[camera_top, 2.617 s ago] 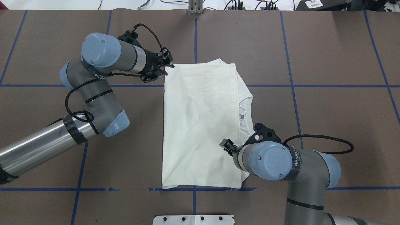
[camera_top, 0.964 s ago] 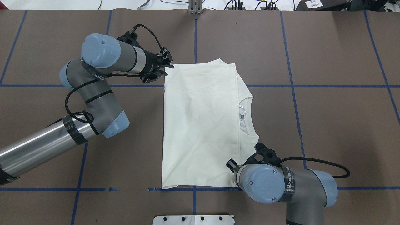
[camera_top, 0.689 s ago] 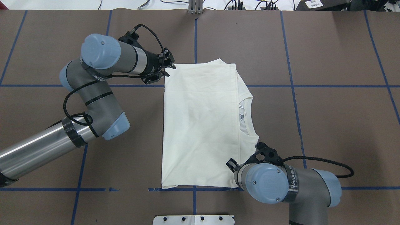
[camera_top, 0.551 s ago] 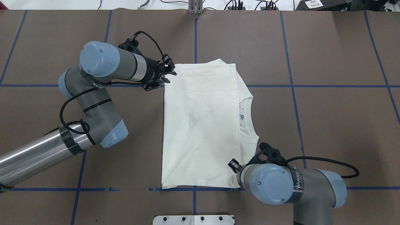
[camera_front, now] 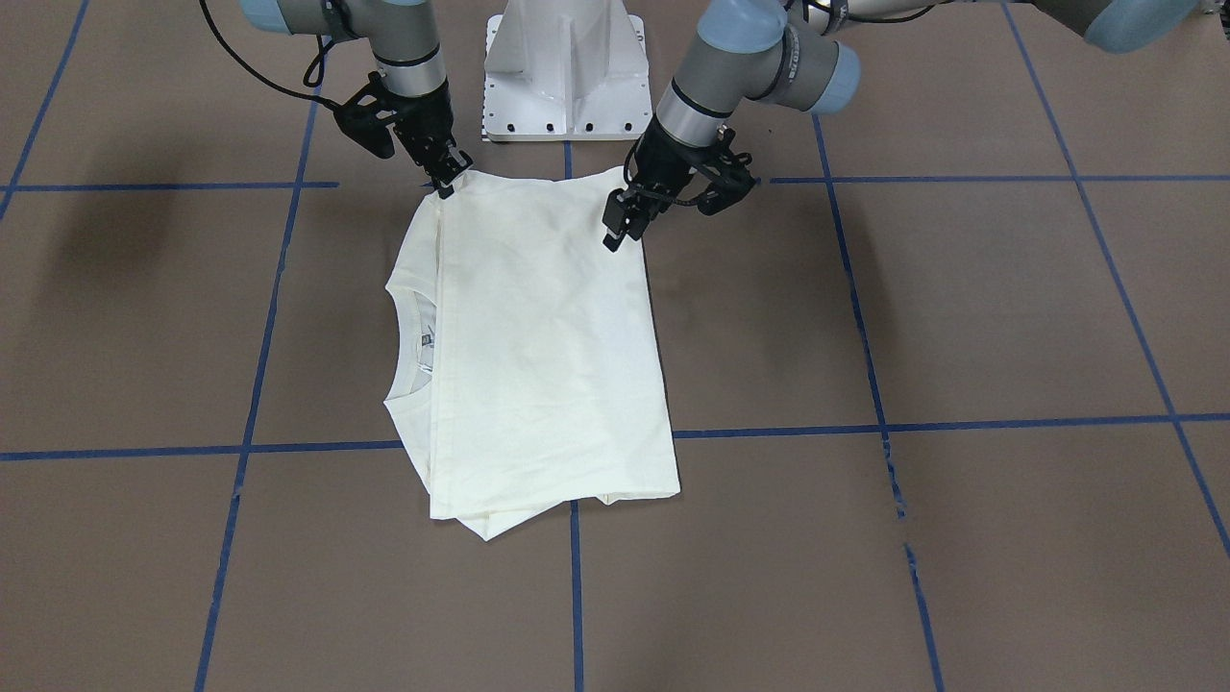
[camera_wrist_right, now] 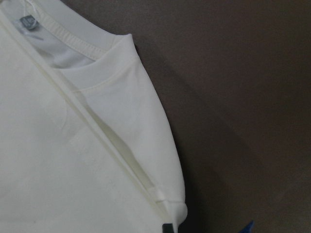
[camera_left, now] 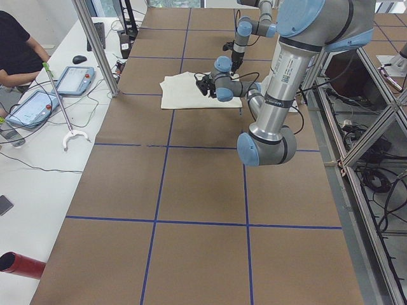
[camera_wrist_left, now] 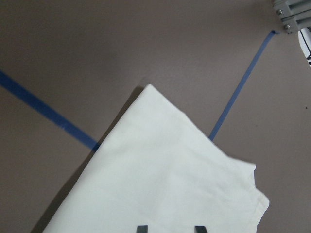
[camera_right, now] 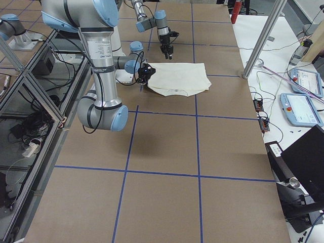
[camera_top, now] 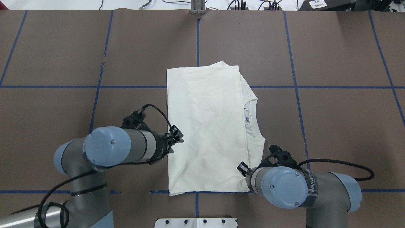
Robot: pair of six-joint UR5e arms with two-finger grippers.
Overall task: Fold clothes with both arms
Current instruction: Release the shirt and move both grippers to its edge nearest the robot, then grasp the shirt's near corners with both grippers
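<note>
Between the right gripper's jaws, folded T-shirt (camera_top: pixel 205 126).

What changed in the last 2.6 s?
The left gripper left the far left corner of the shirt and pulled back toward the robot's side. It is now open at the shirt's left edge. The right gripper drew slightly nearer the robot, to the near right corner. The shirt stayed folded, in place.

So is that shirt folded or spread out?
Folded: the shirt lies as a layered rectangle, no sleeves showing, collar peeking out along one side.
</note>
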